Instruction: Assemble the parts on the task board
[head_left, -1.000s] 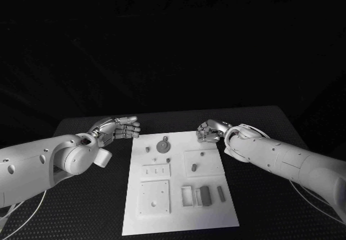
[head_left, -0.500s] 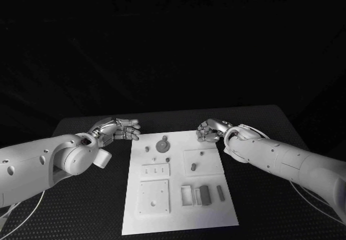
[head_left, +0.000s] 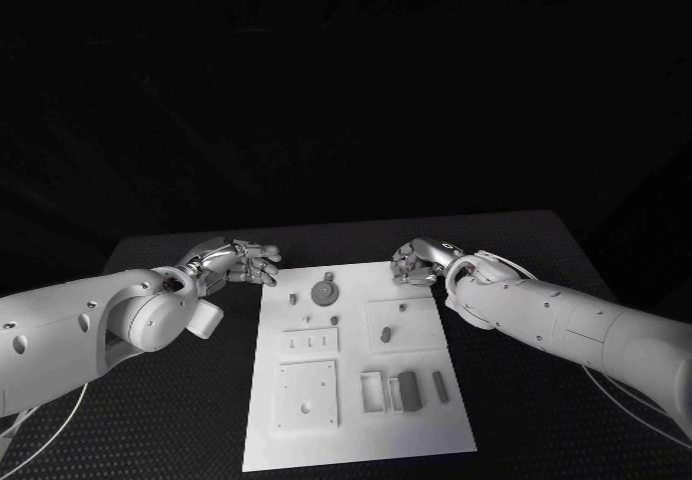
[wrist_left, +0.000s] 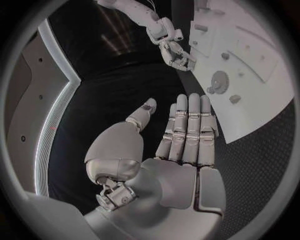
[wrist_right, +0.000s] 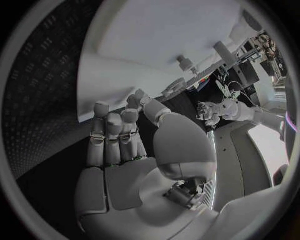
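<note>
Task board (head_left: 361, 400) lies flat mid-surface, long axis running near-to-far, white against the black surface (head_left: 173, 420).

L hand (head_left: 238, 262) hovers just off the board's far-left corner, over the surface, not touching the board. L wrist view: my fingers (wrist_left: 187, 130) lie straight and pressed side by side, thumb apart from them, palm bare, nothing held.

R hand (head_left: 420, 263) sits at the board's far-right corner, over its far edge. R wrist view: fingers (wrist_right: 112, 135) curled and close together, thumb tip bent in to meet the index fingertip, palm bare, nothing held. Cannot tell if fingertips touch the board.

Parts on board, head view:
- round disc part (head_left: 326, 292), far-left area, small tab on its far side. Small peg (head_left: 294, 297) just left of it.
- rectangular plate w/ slots (head_left: 312, 342), mid-left; small peg (head_left: 336, 320) at its far edge.
- raised square block (head_left: 405, 325), mid-right, w/ two small dark pieces on top.
- larger square plate (head_left: 307, 395), near-left, w/ small holes.
- near-right: pale open frame (head_left: 374, 392), dark bar (head_left: 411, 390) beside it, thinner grey bar (head_left: 441, 387) rightmost, all lying parallel, lengthwise near-to-far.

Neither hand touches any part.
</note>
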